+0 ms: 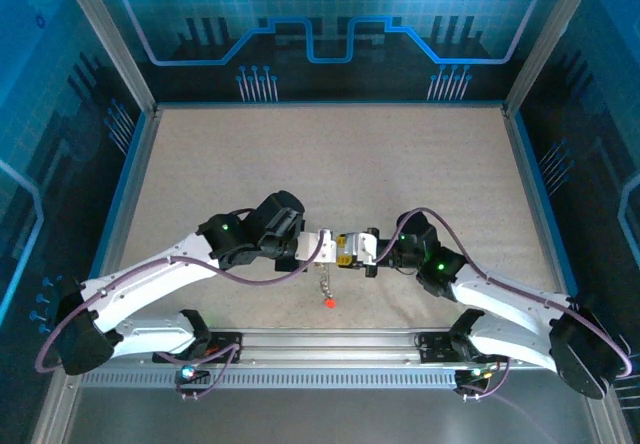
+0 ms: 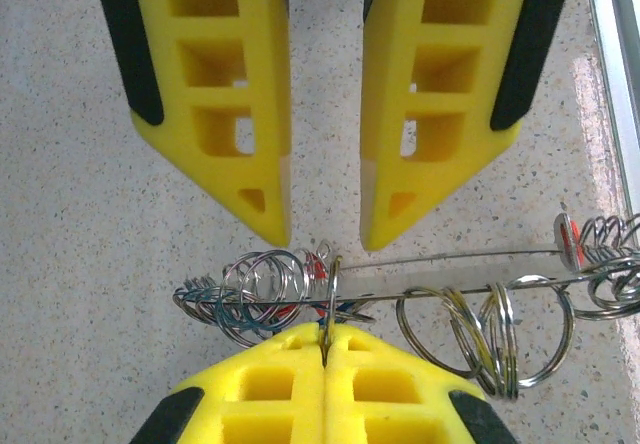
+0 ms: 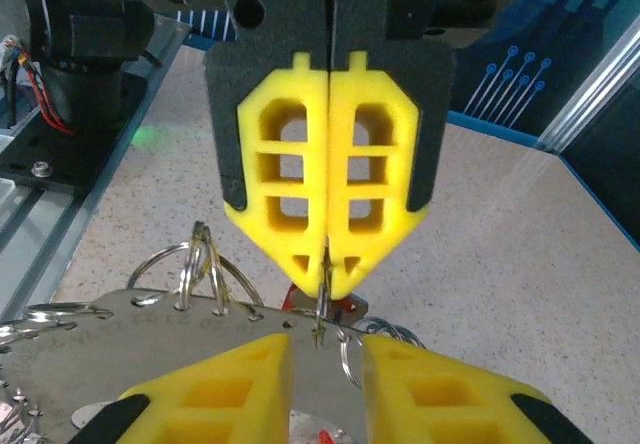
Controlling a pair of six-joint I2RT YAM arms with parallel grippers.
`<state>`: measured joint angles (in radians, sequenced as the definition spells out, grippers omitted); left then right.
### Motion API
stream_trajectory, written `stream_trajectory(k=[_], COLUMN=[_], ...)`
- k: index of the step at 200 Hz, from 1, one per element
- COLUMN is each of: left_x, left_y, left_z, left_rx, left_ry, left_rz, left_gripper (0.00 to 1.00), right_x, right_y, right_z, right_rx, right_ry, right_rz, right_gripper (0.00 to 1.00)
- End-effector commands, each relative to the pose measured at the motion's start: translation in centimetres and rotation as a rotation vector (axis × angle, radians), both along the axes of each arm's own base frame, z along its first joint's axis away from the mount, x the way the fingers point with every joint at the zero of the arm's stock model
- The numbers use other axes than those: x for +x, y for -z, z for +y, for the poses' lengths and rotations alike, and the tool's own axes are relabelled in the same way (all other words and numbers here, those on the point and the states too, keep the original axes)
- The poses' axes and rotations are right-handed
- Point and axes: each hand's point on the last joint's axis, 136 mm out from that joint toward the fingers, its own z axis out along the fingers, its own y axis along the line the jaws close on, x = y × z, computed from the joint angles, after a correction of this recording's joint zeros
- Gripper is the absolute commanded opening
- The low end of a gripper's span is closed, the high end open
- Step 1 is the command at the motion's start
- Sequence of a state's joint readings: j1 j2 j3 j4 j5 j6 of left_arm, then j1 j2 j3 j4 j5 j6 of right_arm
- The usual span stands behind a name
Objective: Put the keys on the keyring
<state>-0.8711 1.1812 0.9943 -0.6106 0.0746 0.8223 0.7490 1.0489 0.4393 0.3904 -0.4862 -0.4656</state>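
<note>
I have the left hand (image 2: 326, 332) pinched shut on the keyring (image 3: 150, 339), and the right hand (image 2: 325, 242) opposite it slightly parted, gripping nothing.

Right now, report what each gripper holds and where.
Left gripper pinches a thin metal ring by its rim, at the fingertips. Right gripper is open, holding nothing.

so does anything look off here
Nothing broken or spilled. The left gripper pinches the keyring in mid-air. The small split rings bunch in a tangle beside its tips, and a flat metal plate with a red piece at its end reaches out from them.
</note>
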Motion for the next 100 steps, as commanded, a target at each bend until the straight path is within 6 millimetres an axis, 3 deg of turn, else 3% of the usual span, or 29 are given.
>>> stream_trajectory(k=[1,50,60,83,100], left_x=[0.1,-0.4,-0.4,-0.6,-0.6], left_y=[-2.0,-3.3,-3.5,-3.6,-3.4], left_z=[-1.0,-1.8,-1.8,-1.8,-1.7], left_rx=[-0.065,-0.164,-0.171,-0.178,-0.180], left_ry=[0.018,0.041,0.040,0.048,0.043], left_rz=[-0.031,-0.050,-0.053,-0.052,-0.048], left_gripper=[0.00,0.00,0.00,0.00,0.03], right_x=[-0.5,-0.4,-0.4,-0.7,-0.7], right_y=[-0.5,-0.2,-0.3,-0.3,-0.7], right_z=[0.7,0.9,0.9,0.9,0.7], right_rx=[0.047,0.047,0.048,0.053,0.072], right_ry=[-0.026,-0.021,-0.023,-0.033,-0.025], right_rz=[0.016,0.030,0.028,0.020,0.005], right_gripper=[0.25,0.24,0.20,0.00,0.00])
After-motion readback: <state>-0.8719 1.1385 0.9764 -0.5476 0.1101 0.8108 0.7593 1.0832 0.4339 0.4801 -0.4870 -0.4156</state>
